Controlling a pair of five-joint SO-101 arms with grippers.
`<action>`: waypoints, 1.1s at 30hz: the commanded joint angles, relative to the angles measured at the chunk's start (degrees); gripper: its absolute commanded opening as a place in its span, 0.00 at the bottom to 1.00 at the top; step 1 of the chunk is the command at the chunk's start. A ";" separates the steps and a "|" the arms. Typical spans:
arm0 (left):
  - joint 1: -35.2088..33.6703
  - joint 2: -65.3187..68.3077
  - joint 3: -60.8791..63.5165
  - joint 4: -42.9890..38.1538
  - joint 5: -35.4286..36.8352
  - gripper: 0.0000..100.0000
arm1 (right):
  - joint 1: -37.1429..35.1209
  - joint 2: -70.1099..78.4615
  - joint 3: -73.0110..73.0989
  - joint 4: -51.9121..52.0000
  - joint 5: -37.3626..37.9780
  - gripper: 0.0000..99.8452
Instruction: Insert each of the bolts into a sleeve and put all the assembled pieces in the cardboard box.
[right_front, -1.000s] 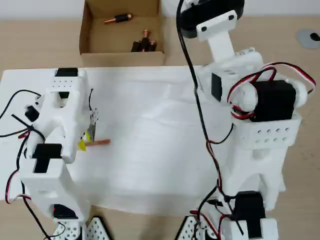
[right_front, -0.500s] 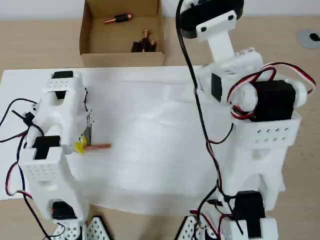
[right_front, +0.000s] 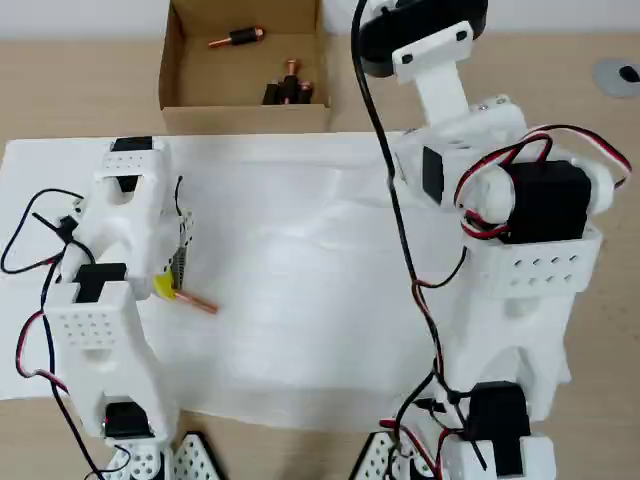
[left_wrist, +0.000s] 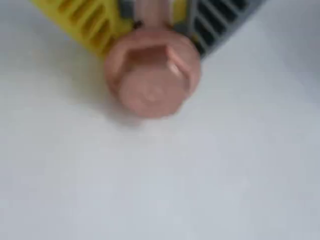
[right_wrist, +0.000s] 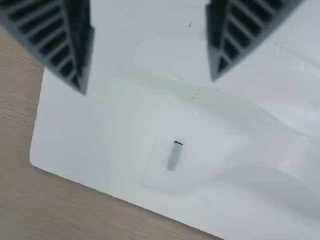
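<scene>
Left gripper (right_front: 172, 283) pinching a copper bolt (right_front: 199, 302) by its shank at the near left of the white sheet (right_front: 320, 300), right gripper (right_wrist: 148, 79) hanging spread wide over a small grey sleeve (right_wrist: 173, 156) lying on the sheet, assembled pieces (right_front: 288, 88) lying in the cardboard box (right_front: 171, 62) at the far side.

Bright, even light falls from overhead in my high view, and the white sheet (right_front: 300, 260) comes through flat and nearly washed out, with only faint grey creases. The left arm (right_front: 110, 260) and right arm (right_front: 510, 230) drop short, soft shadows close beneath themselves. The walls of the cardboard box (right_front: 172, 70) shade its floor slightly. In my left wrist view the bolt (left_wrist: 152, 75) head carries a small pale highlight and casts a diffuse shadow just beside it. In the right wrist view, soft shading follows the sheet's folds, and the table (right_wrist: 20, 190) looks matte.
</scene>
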 joint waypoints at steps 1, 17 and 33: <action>-1.23 -0.48 -6.95 0.44 -3.87 0.01 | -0.57 -1.89 -0.22 0.35 0.62 0.20; 4.48 -46.73 -19.16 5.98 -35.25 0.01 | -2.07 -1.98 -5.49 0.62 0.18 0.20; -15.30 -81.54 -16.44 5.98 -71.03 0.01 | -21.05 0.40 17.63 -19.43 -29.19 0.20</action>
